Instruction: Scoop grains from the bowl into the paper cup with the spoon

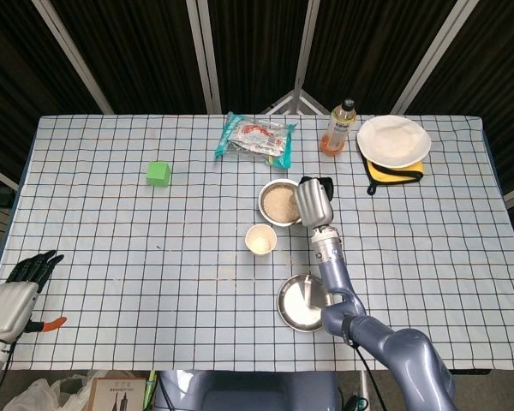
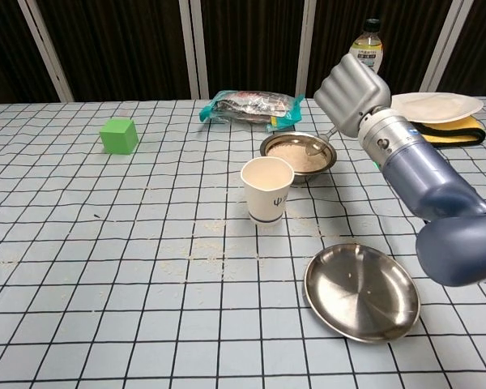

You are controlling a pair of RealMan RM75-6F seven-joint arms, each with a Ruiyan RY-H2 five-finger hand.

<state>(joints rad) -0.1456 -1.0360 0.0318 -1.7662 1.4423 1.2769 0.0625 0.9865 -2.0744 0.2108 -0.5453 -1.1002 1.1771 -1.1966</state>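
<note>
Spoon at the bowl, ready to scoop.

I hold the spoon (image 2: 318, 147) in the right hand (image 2: 352, 93), the fingers curled together around its handle, and its tip is over the right edge of the bowl (image 2: 297, 156) of grains, which stands just behind the paper cup (image 2: 267, 190). I judge that I am at the scooping step: the spoon tip seems to be at the grains, but I cannot tell if it is already loaded. Next I must dip it, lift it level, and carry it the short way to the cup without spilling; loose grains already lie on the table (image 2: 105, 243). My left hand (image 1: 17, 287) rests at the near left corner, fingers slightly apart, holding nothing.
</note>
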